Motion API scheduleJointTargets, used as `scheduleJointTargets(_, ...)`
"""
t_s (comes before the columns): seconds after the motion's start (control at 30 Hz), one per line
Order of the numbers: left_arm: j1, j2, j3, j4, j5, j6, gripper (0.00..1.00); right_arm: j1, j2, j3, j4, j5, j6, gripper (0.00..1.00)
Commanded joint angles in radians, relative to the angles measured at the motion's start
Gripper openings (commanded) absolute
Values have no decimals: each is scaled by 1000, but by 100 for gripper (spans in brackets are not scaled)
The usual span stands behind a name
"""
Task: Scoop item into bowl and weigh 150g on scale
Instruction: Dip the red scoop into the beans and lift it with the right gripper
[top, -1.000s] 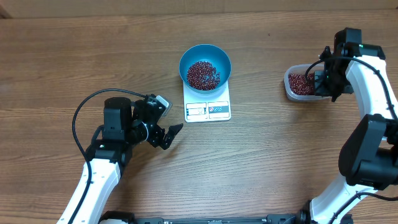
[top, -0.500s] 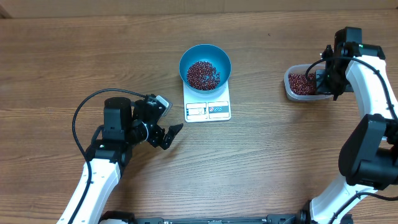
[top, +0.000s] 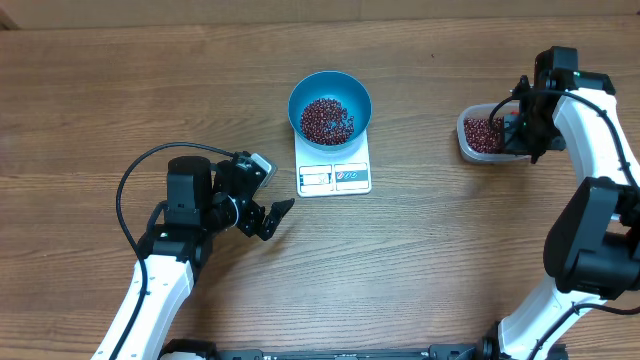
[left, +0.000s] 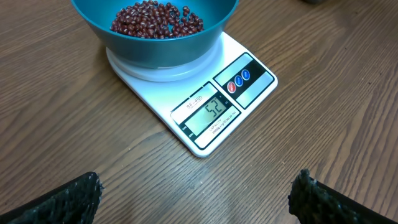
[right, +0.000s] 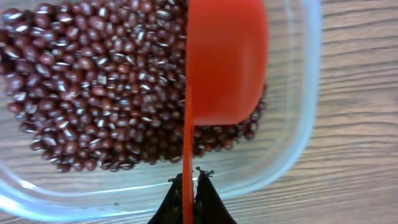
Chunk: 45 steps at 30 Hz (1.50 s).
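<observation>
The teal bowl (top: 330, 107) (left: 155, 37) stands on the white scale (top: 334, 174) (left: 211, 115) and holds a layer of dark red beans (top: 327, 120) (left: 157, 18). More beans (top: 483, 134) (right: 93, 87) fill a clear plastic tub (top: 471, 150) (right: 298, 124) at the right. My right gripper (top: 520, 128) (right: 188, 180) is shut on the thin handle of a red scoop (right: 227, 62), whose cup sits tilted on its side over the beans in the tub. My left gripper (top: 268, 218) (left: 196, 199) is open and empty, low over the wood in front of the scale.
A black cable (top: 130, 180) loops beside the left arm. The wooden table (top: 450, 260) stretches around the scale and tub.
The right gripper has stayed over the tub with the scoop. The left arm has not moved.
</observation>
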Motion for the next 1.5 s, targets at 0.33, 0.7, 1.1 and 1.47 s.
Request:
scheduleJointTargets(0.33, -8, 3, 3, 3, 8, -11, 100, -3, 40, -8, -26, -186, -2, 4)
scheduleJointTargets(0.7, -8, 3, 3, 3, 8, -11, 100, -4, 40, -8, -27, -328, -24, 4)
scheduleJointTargets(1.1, -8, 3, 3, 3, 8, -11, 100, -4, 40, -8, -41, -403, -35, 4)
scheduleJointTargets(1.47, -8, 3, 3, 3, 8, -11, 100, -6, 77, -9, -37, -472, -49, 4)
